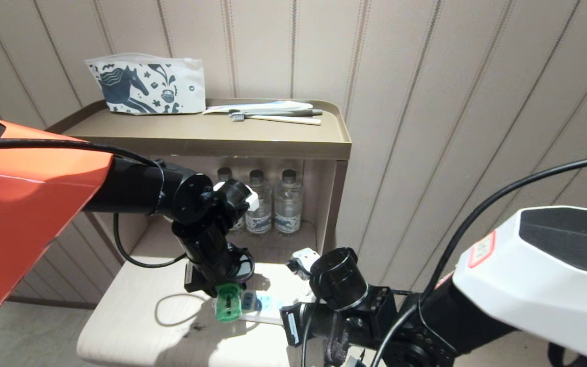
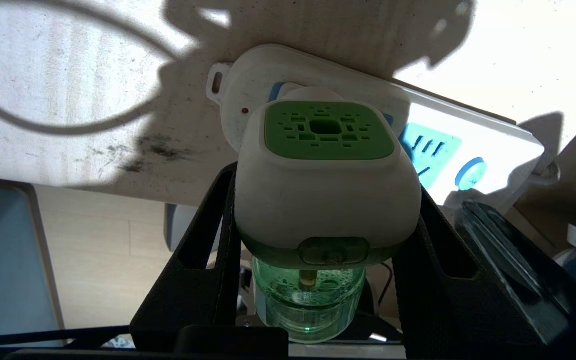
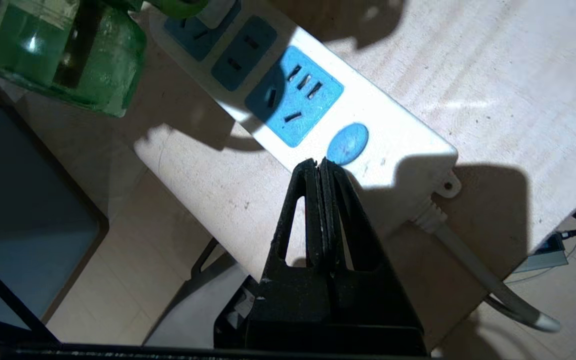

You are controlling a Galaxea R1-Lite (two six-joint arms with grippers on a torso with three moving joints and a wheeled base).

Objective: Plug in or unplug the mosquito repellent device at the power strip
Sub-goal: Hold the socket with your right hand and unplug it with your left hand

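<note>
Your left claw (image 2: 325,210) grips the white-and-green mosquito repellent device (image 2: 325,175) over the far end of the power strip (image 2: 483,135).

Its black fingers (image 2: 208,240) clamp the device's white head from both sides, green bottle toward the wrist; whether the prongs are seated you cannot tell. Your right claw (image 3: 320,167), fingers pressed together and empty, hovers beside the strip's blue button (image 3: 348,144) near the cord (image 3: 488,280), on the pale table (image 1: 135,326).

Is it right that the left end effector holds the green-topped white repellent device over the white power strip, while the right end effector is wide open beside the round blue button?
Not quite. In the right wrist view, the right end effector is shut beside the round blue button.
</note>
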